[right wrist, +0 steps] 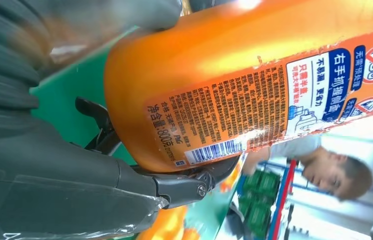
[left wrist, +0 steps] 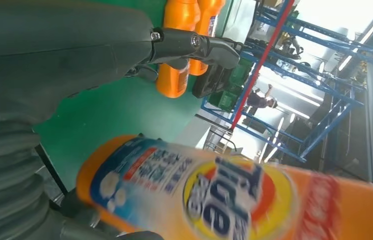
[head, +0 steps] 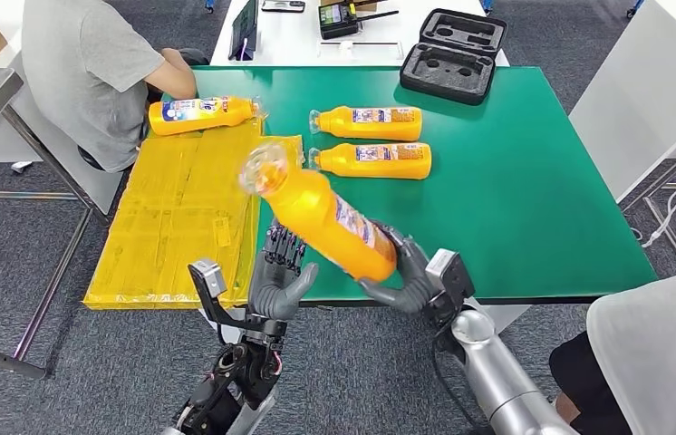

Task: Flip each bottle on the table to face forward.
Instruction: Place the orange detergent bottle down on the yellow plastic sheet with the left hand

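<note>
Being turned: an orange bottle (head: 321,217) is being held above the near desk edge, lower centre of the head view, cap end raised toward the upper left.
Right hand (head: 402,276): is being closed around the bottle's base.
Left hand (head: 280,272): is being kept open, fingers spread, just beside the bottle, holding nothing.
Desk (head: 534,199): two bottles (head: 371,122) are lying side by side at upper centre.
Yellow sheet (head: 180,217): another bottle (head: 200,115) is lying at its far end.
Progress: judged partway; the held bottle is not yet being set down.
</note>
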You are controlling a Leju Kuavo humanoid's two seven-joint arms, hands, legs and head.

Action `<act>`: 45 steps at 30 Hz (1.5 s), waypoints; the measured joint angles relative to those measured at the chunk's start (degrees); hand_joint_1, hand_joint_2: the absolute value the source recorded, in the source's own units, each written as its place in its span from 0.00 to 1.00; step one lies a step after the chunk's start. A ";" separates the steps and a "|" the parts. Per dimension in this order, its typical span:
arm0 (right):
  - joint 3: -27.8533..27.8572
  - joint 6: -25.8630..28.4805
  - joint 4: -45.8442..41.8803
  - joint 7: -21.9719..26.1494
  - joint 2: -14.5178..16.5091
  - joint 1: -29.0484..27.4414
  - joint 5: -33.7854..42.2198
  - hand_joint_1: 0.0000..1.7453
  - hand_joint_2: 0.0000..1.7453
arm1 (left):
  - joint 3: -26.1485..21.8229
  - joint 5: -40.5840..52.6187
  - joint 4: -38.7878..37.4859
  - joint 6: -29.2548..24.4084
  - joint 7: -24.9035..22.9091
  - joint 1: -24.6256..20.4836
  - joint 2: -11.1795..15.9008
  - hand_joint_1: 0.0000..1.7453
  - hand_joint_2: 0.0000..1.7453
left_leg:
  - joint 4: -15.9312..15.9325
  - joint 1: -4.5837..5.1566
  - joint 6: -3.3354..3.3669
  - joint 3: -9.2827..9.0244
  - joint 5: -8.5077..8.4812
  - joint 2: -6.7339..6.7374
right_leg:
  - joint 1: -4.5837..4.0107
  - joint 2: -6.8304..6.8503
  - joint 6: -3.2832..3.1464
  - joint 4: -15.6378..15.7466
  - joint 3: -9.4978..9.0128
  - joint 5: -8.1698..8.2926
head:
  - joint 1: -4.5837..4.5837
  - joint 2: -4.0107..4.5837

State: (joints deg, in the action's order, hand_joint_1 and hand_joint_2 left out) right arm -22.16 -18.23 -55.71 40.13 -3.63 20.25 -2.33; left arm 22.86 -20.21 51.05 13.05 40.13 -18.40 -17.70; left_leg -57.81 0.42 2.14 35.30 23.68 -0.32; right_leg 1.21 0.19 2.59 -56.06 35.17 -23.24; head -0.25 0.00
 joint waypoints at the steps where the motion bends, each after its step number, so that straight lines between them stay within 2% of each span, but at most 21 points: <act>1: -0.47 -0.38 -0.42 0.00 0.19 -0.23 -0.02 1.00 1.00 | -0.23 0.14 -0.32 0.01 0.00 -0.06 -0.03 0.00 1.00 | 0.00 0.01 0.00 0.00 0.00 0.00 | 0.01 0.00 0.00 0.00 0.00 0.00 | 0.00 0.00; 12: -2.47 -0.51 -1.52 0.00 1.17 -0.84 -0.47 1.00 1.00 | -1.95 1.52 -1.58 -0.38 0.04 -0.02 -0.13 0.00 1.00 | 0.00 0.04 0.00 -0.01 -0.01 0.00 | 0.04 0.00 0.01 0.00 0.00 0.01 | -0.01 0.00; 16: -3.02 0.22 -1.52 0.00 1.17 -1.15 -0.80 1.00 1.00 | -3.83 5.04 2.06 -2.85 0.07 1.38 -0.13 0.00 1.00 | 0.00 0.03 0.00 0.00 0.00 0.00 | 0.03 0.00 0.00 0.00 0.01 0.00 | 0.00 0.00; 26: -3.45 1.07 -1.38 0.00 1.10 -1.20 -0.68 1.00 1.00 | -5.30 8.37 6.07 -3.85 0.07 2.67 -0.13 0.00 1.00 | 0.00 0.03 0.00 0.00 -0.01 0.00 | 0.04 0.00 0.01 0.00 0.00 0.01 | -0.01 0.00; 35: -1.94 3.07 -1.23 0.00 0.02 -1.58 -0.61 1.00 1.00 | -6.15 10.54 8.83 -3.98 0.07 3.50 -0.13 0.00 1.00 | -0.01 0.03 0.00 -0.01 0.00 0.00 | 0.04 0.00 0.01 0.01 0.00 0.01 | -0.01 0.00; 45: 0.17 4.73 -2.76 0.00 -1.47 -3.02 -1.13 1.00 1.00 | -6.25 10.89 6.01 -3.79 0.04 3.19 -0.13 0.00 1.00 | -0.01 0.04 0.00 -0.01 0.00 0.01 | 0.04 0.00 0.01 0.01 0.00 0.01 | -0.01 0.00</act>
State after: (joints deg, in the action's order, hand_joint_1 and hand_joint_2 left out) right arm -21.99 -13.50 -58.47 40.13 -5.11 17.24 -3.45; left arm 16.61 -9.32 57.06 9.26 40.17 -15.21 -17.84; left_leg -57.82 0.46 2.14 35.29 23.68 -0.31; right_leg 1.25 0.18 2.60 -56.05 35.17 -23.23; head -0.26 0.00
